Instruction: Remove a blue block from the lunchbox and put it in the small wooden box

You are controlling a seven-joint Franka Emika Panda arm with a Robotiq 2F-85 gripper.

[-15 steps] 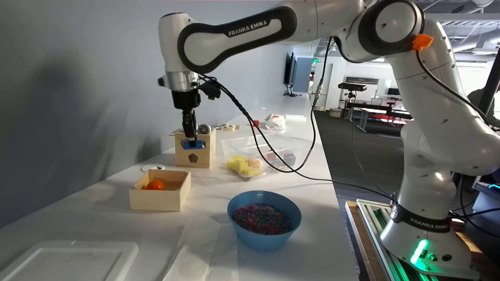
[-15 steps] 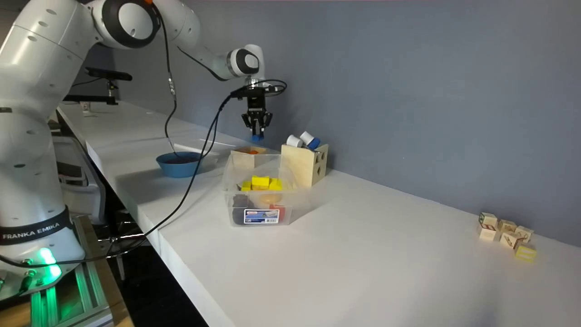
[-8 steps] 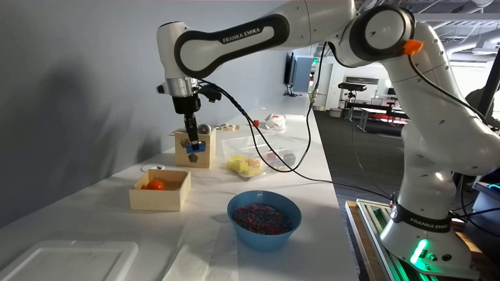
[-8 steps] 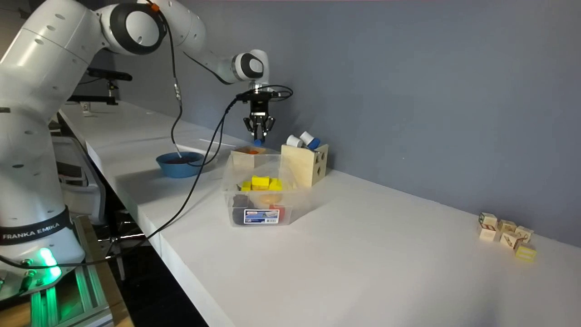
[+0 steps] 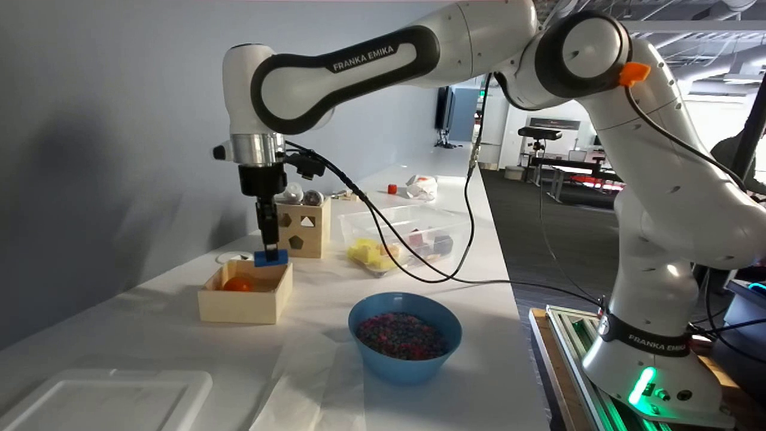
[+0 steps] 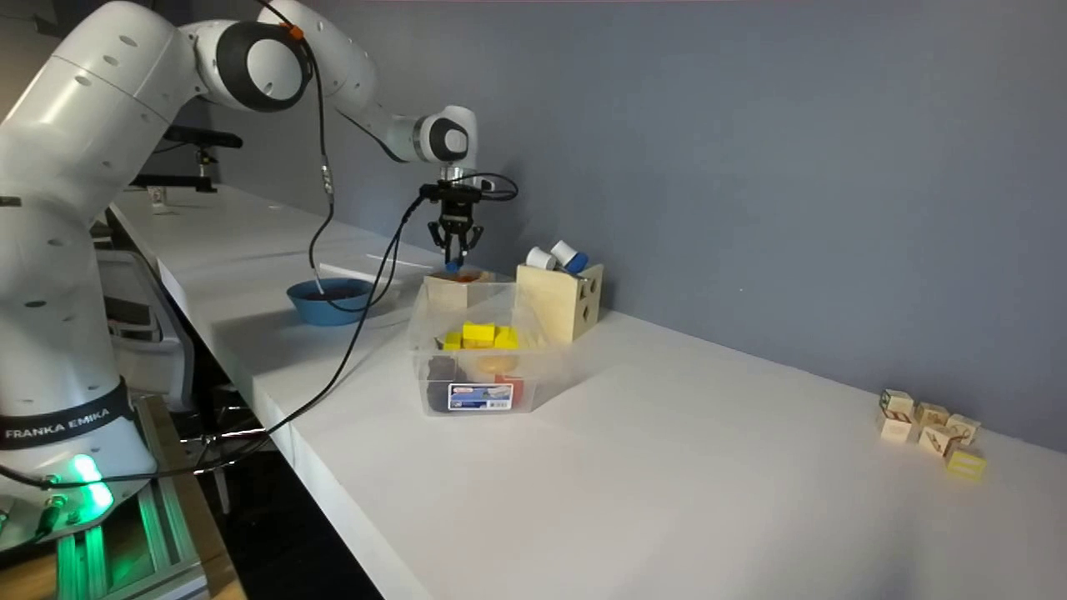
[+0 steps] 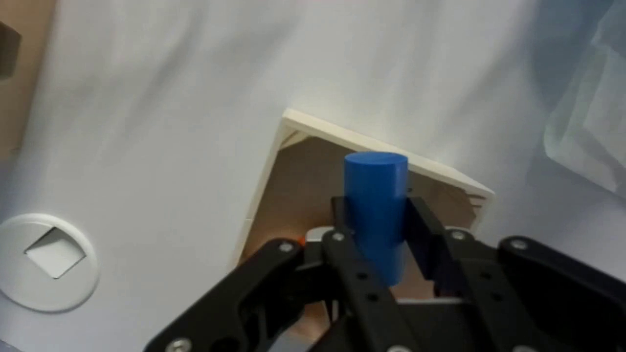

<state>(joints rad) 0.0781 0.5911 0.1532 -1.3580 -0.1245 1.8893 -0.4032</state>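
Note:
My gripper (image 7: 376,210) is shut on a blue cylindrical block (image 7: 375,178), gripped across its sides. In an exterior view the gripper (image 5: 271,254) holds the block (image 5: 261,259) lying sideways just above the small wooden box (image 5: 236,307), over its back right part. The gripper (image 6: 455,258) and block (image 6: 453,267) also show in an exterior view. In the wrist view the box's pale rim (image 7: 352,138) surrounds the block. An orange round thing (image 5: 238,284) lies in the box. The clear lunchbox (image 6: 481,397) holds yellow, orange, red and dark blocks; it also shows in an exterior view (image 5: 359,230).
The taller wooden cube with holes (image 5: 305,230) stands behind the small box, with things on top. A blue bowl (image 5: 405,362) stands nearer the front. A white lid (image 5: 114,401) lies at the lower left. Letter blocks (image 6: 934,429) lie by the wall. Black cables hang from the arm.
My gripper, with the blue block held, has moved down and away from the wooden cube with holes to over the small wooden box. The other objects have not moved.

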